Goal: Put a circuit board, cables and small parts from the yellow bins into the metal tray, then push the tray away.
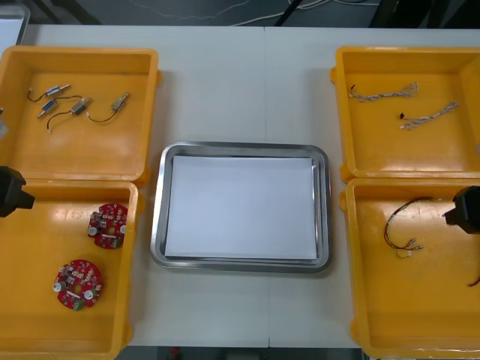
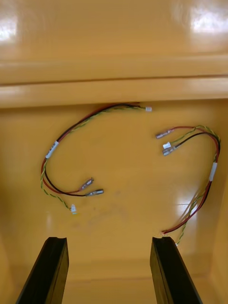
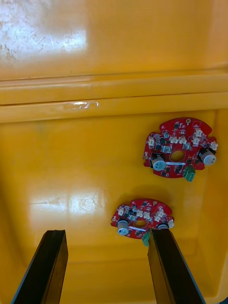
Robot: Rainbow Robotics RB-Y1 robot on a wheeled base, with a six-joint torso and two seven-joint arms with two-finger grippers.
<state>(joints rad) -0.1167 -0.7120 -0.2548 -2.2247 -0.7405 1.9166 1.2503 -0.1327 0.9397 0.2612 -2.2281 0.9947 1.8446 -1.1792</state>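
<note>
Left gripper (image 3: 107,232), right gripper (image 2: 110,239): jaws spread over yellow bins (image 1: 30,300); metal tray (image 1: 240,148) on table (image 1: 240,82).

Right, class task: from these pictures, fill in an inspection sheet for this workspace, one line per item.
Surface: light table.
Job's things: metal tray, white inside, holding nothing, central; four yellow bins; two circuit boards in near left bin; small metal parts in far left bin.
Clutter: nothing seen.
Pincers: left pincer open over the boards' bin; right pincer open over the near right bin.
Cables: two red and yellow cables in near right bin; two twisted cables in far right bin.
Surroundings: dark floor beyond the far edge.
</note>
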